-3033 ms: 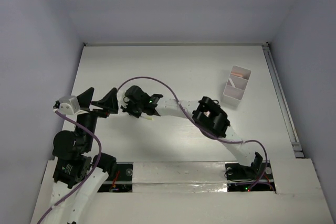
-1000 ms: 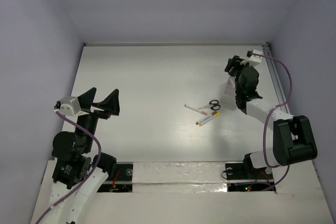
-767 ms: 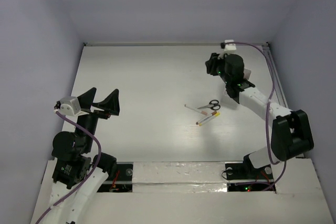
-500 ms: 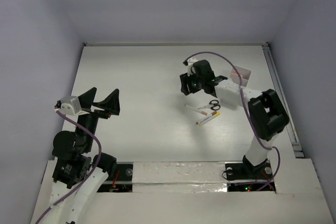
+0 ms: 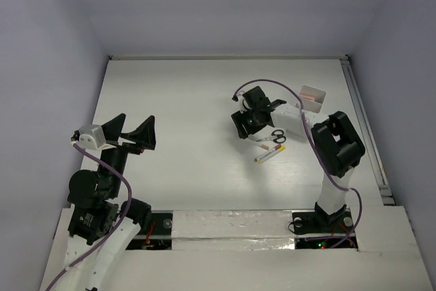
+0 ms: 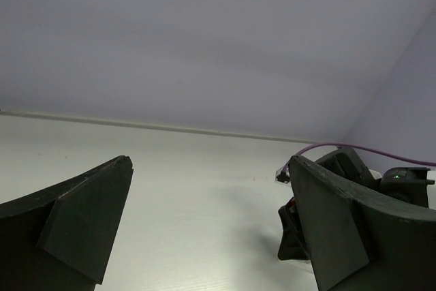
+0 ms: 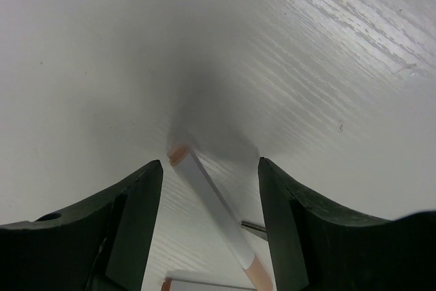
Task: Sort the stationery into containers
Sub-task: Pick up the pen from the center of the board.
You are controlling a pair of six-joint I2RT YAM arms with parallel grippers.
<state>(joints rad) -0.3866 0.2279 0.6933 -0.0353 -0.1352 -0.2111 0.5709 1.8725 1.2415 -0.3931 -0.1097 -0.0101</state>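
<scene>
While the right end effector point(image 7: 208, 168) stands parted, a white pen point(image 7: 218, 217) lies between its jaws.

I'm looking down on a white table point(image 5: 177, 93) that fills most of the top view. Up close, in the right wrist view, its painted surface shows fine wood grain, with glare across the far part and a soft grey shadow point(image 7: 211, 110) lying on it. Plain, pale lavender-grey walls box it in on three sides: a back wall point(image 5: 225, 11), a left wall point(image 5: 41, 66) and a right wall point(image 5: 402, 66). A thin metal rail point(image 5: 364, 127) runs along the table's right edge, from the far corner towards me. A glossy white plank point(image 5: 231, 221) lies crosswise along the near edge.
</scene>
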